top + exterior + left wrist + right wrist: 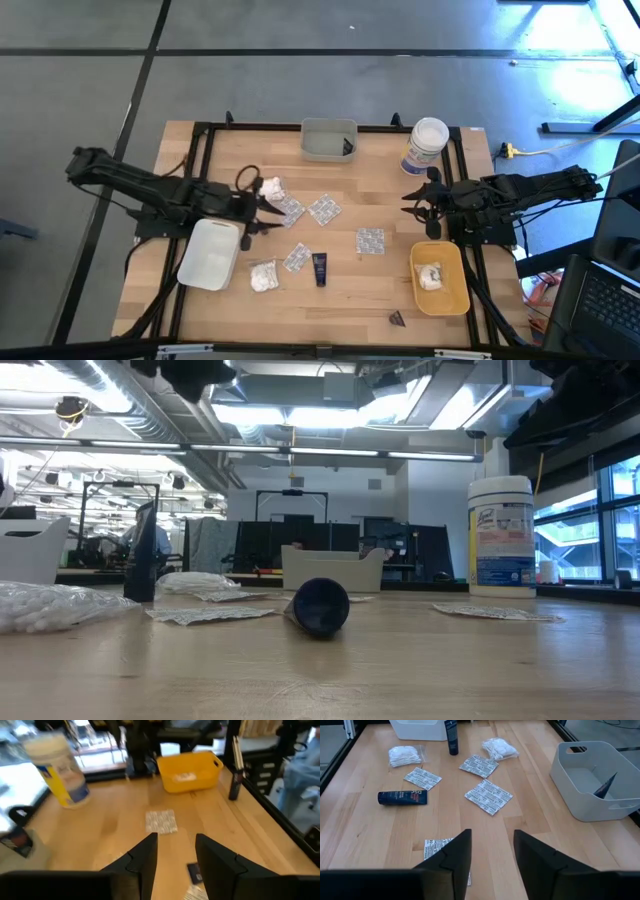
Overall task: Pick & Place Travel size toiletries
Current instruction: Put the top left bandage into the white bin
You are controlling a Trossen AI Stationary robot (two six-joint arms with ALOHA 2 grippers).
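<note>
The toiletries lie spread over the middle of the counter (350, 300). 4 silvery square packets (324, 209) with dimpled faces lie flat between the arms. One white bundle (271, 187) sits just beside the left gripper (262, 210), another (263, 276) lies near the counter's front, and a 3rd (430, 276) rests inside the yellow tray (440, 298). A dark tube (320, 268) with a blue band lies on its side near the front, and another dark tube stands upright close to the front edge. Another dark piece leans in the grey tray (328, 140) at the back. The white tray (209, 254) sits under the left arm.

The left gripper's fingers (142, 857) stand apart with nothing between them. The right gripper (425, 197), beside the jar (425, 146), also has its fingers (455, 852) apart and empty.

The counter is pale wood planks in a black frame. Beyond it, the low view shows a workshop with ceiling lights, windows and a person (150, 540) far off.
</note>
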